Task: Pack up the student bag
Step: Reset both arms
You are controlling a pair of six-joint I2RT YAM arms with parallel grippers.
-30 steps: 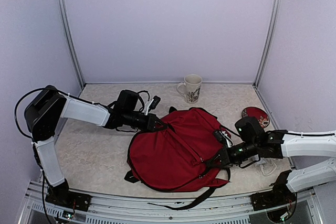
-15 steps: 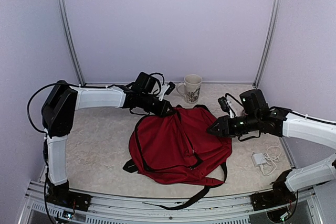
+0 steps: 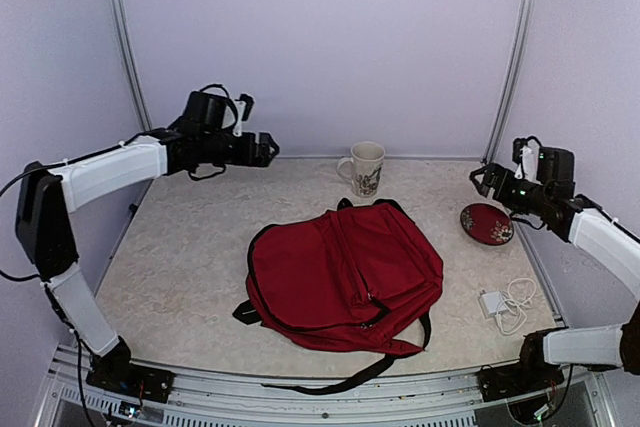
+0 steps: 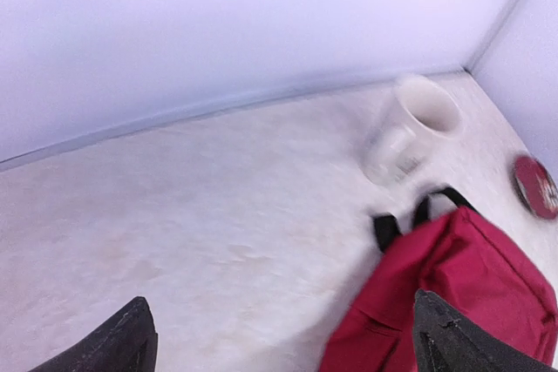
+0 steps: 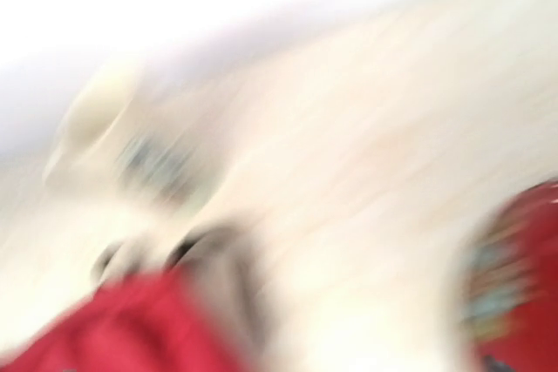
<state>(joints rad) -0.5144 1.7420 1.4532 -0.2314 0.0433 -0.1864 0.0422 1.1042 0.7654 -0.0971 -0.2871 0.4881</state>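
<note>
The student bag (image 3: 345, 277) lies flat in the middle of the table (image 3: 180, 267), touched by neither arm; the left gripper (image 3: 268, 147) hangs high, fingers (image 4: 131, 341) spread and empty, the right gripper (image 3: 482, 179) is open and empty too, both likely clear to fetch the mug (image 3: 366, 167).

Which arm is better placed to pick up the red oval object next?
Right, probably: the right hand hovers close to the red oval object, while the left hand is far off beyond the student bag.
</note>
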